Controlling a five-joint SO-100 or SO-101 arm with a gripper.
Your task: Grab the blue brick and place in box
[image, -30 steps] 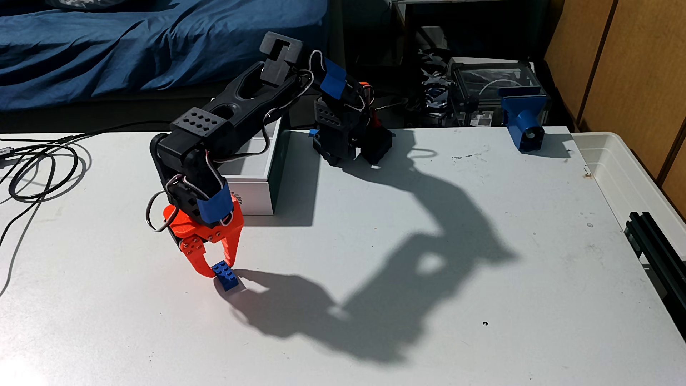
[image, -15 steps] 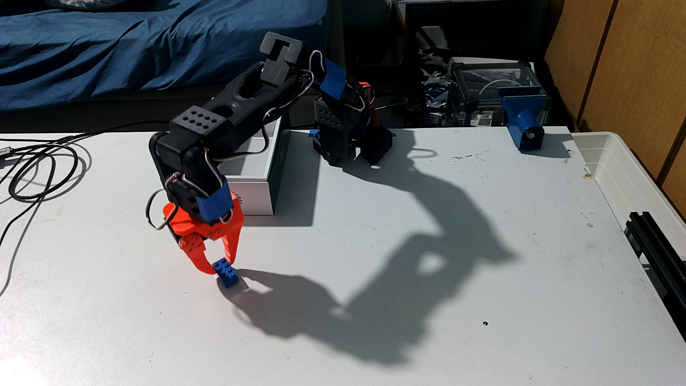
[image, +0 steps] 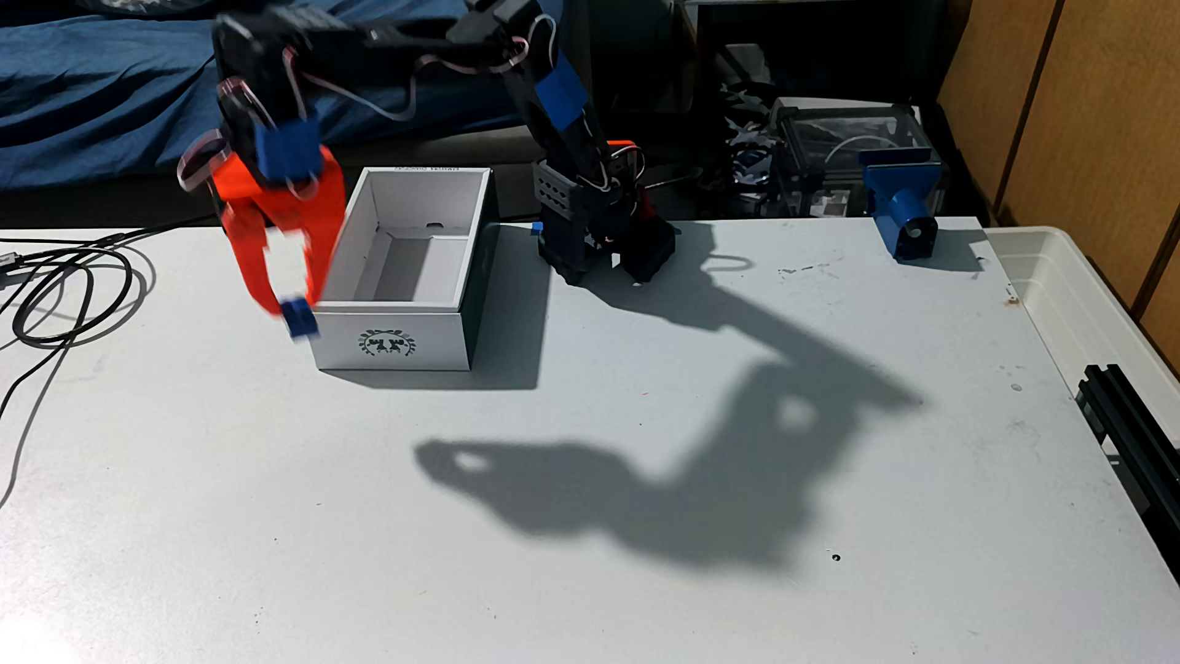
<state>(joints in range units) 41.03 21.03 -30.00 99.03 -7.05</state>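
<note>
Surface: white table (image: 638, 574), box (image: 396, 341) open-topped at rear.
Gripper (image: 295, 306): pinched on blue brick (image: 299, 317), raised, motion-blurred.
Bearing: box opening lies immediately right of brick in fixed view.

My white table (image: 638, 606) carries a tangle of black cables (image: 57, 287) at its left edge in the fixed view, and a blue cylindrical mount (image: 900, 204) stands at the far right corner. Beside the table's right edge sits a translucent plastic tub (image: 1085, 300), with a black metal rail (image: 1130, 421) nearer the camera. Beyond the far edge I see rumpled blue bedding (image: 128, 96) on the left and a clear-walled case (image: 843, 147) behind the mount.
</note>
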